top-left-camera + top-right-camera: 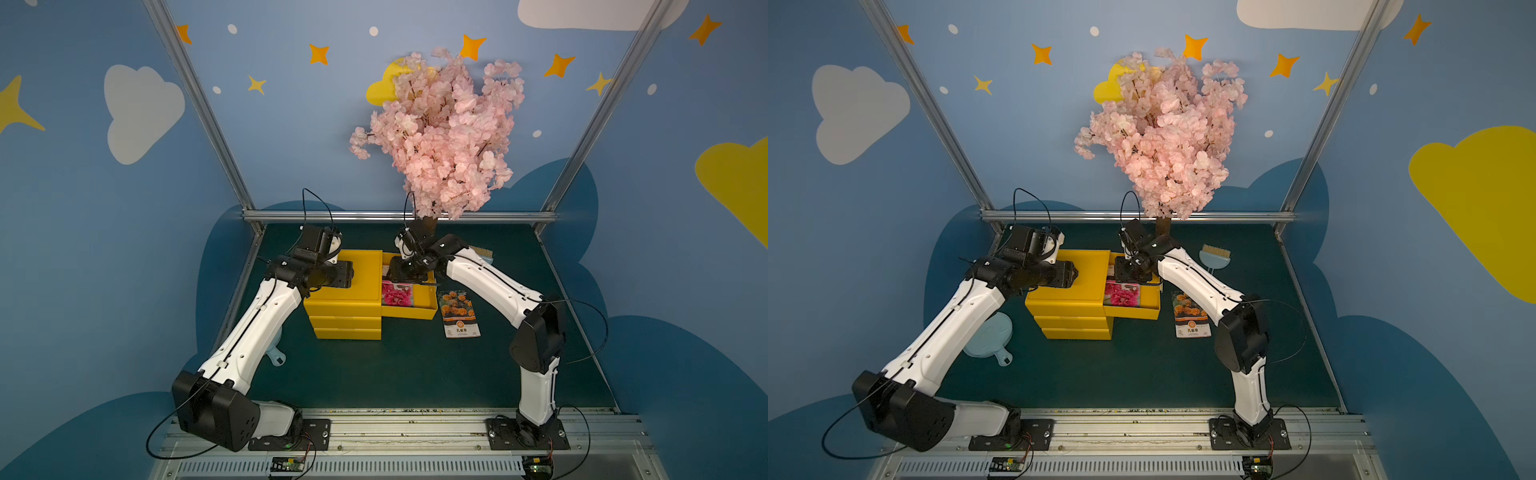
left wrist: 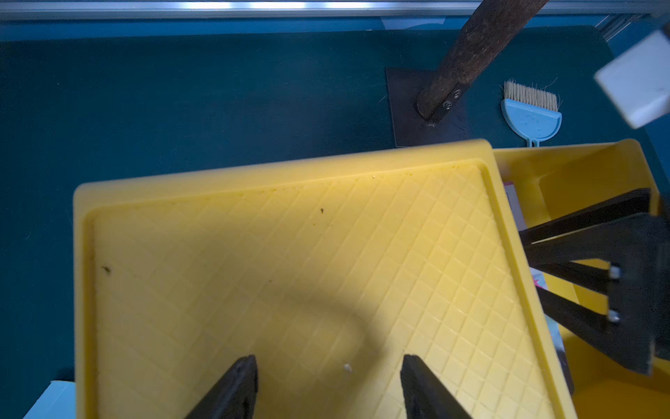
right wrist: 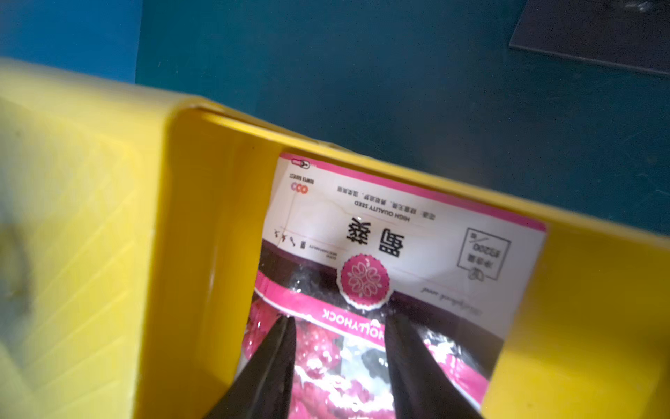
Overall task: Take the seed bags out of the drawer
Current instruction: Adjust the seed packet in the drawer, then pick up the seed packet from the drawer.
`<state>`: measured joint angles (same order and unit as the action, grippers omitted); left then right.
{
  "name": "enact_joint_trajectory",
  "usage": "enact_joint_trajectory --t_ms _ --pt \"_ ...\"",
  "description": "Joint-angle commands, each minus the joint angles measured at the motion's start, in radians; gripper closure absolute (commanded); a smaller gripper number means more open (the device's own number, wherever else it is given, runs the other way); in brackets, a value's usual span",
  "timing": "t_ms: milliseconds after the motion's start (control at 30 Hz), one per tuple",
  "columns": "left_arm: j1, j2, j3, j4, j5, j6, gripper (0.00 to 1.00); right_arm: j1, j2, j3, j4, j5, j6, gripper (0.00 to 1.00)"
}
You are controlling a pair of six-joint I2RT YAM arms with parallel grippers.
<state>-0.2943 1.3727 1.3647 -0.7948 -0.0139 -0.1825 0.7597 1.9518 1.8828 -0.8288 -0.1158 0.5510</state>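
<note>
One marigold bag [image 1: 460, 313] is lying on the green surface [image 1: 415, 374] beside the cube [image 1: 349, 309]; a pink bag [image 1: 397, 294] is sitting in its open drawer [image 1: 409, 312] under the spread right end effector [image 3: 337, 319]; left end effector [image 2: 328, 362] is hovering spread above; blue walls [image 1: 291, 124] behind.

drawer [image 1: 409, 311] open on top, tree trunk [image 2: 478, 47] behind
</note>
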Motion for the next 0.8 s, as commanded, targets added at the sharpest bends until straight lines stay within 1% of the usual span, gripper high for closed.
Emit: enact_joint_trajectory --t_ms 0,200,333,767 --pt "0.006 0.037 -0.045 -0.109 0.030 -0.005 0.33 -0.005 -0.080 -0.009 -0.047 0.066 -0.036 0.50" --pt "0.007 0.041 -0.044 -0.110 0.032 -0.004 0.33 -0.001 -0.075 -0.016 -0.100 0.166 -0.080 0.42" --pt "0.008 0.042 -0.042 -0.110 0.035 -0.003 0.33 -0.001 -0.045 -0.011 -0.117 0.190 -0.082 0.40" --pt "0.008 0.043 -0.042 -0.110 0.031 0.000 0.33 -0.010 0.038 0.024 -0.125 0.195 -0.067 0.37"
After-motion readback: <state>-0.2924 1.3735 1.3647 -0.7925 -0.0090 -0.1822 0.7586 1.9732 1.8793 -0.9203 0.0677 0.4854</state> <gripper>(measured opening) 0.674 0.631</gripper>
